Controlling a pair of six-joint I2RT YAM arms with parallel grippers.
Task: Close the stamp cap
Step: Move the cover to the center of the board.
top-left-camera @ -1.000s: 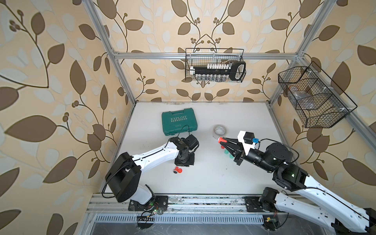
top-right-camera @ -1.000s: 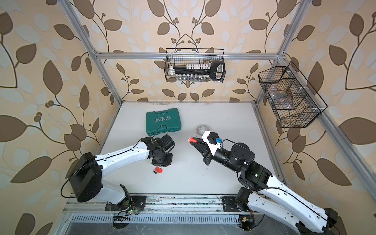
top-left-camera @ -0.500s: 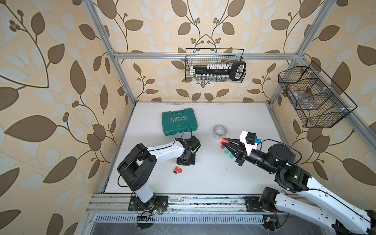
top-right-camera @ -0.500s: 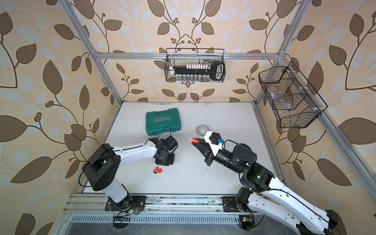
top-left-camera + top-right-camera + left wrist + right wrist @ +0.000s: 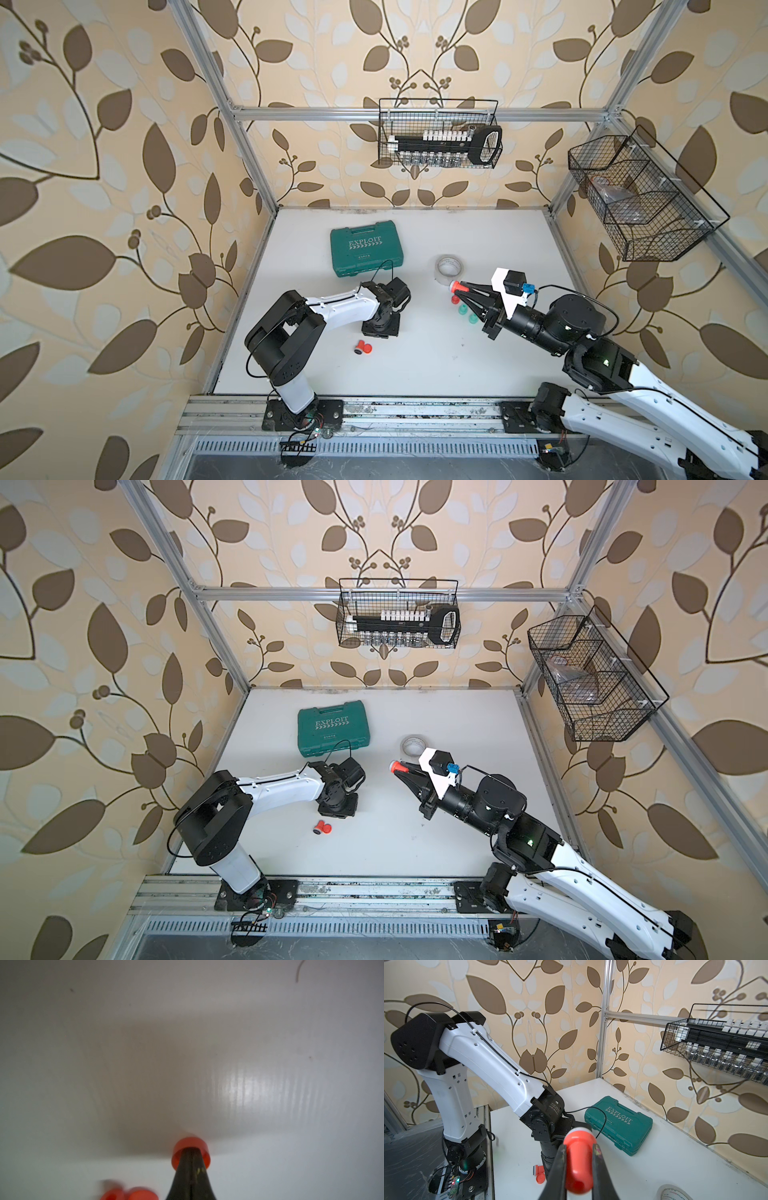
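My right gripper [image 5: 578, 1146] is shut on a red stamp [image 5: 579, 1159], held level above the table; in both top views the stamp's white end [image 5: 456, 286] [image 5: 395, 766] points toward the left arm. My left gripper [image 5: 191, 1150] points straight down at the table, shut on the rim of a small red stamp cap [image 5: 190, 1152]. From above, the left wrist [image 5: 380, 324] hides that cap. The two grippers are several hand widths apart.
A second red stamp with its loose cap [image 5: 365, 347] lies on the table beside the left gripper. Small green pieces [image 5: 467, 314] lie under the right gripper. A green tool case [image 5: 365, 248] and a tape roll [image 5: 449, 269] sit further back. Wire baskets [image 5: 439, 134] hang on the walls.
The left arm's elbow has swung inward over the table while its gripper stayed over the same spot. The right gripper with the stamp has barely shifted.
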